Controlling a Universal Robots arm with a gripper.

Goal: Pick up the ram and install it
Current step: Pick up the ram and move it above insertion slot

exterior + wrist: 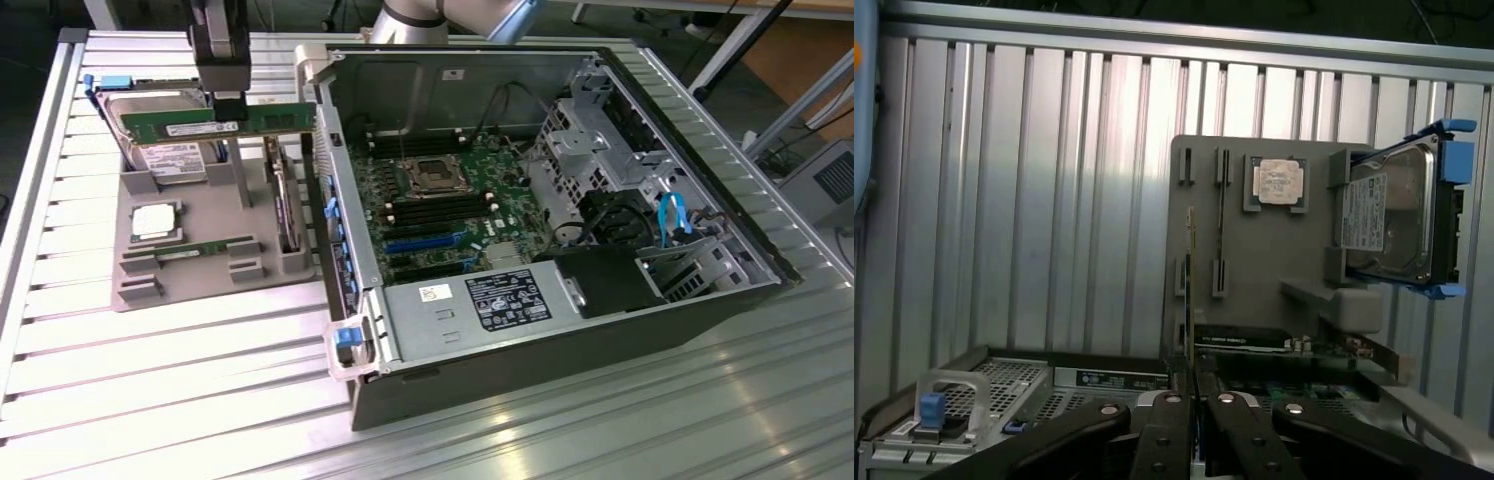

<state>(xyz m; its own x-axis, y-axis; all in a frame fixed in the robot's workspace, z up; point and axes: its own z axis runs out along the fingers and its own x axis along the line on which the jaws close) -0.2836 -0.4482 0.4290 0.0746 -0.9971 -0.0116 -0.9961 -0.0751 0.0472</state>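
The pincer (230,100) is clamped on the long, thin green ram stick (174,127), holding it level above the grey plastic parts holder (200,285) beside the open black computer case (534,370), where such a narrow grip could let it twist and strike the case wall.

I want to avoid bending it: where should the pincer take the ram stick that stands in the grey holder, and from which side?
Probably by the middle of its upper long edge, from straight above, jaws across the thin faces. The ram stick stands on edge in the grey holder, whose blocks hold its ends.
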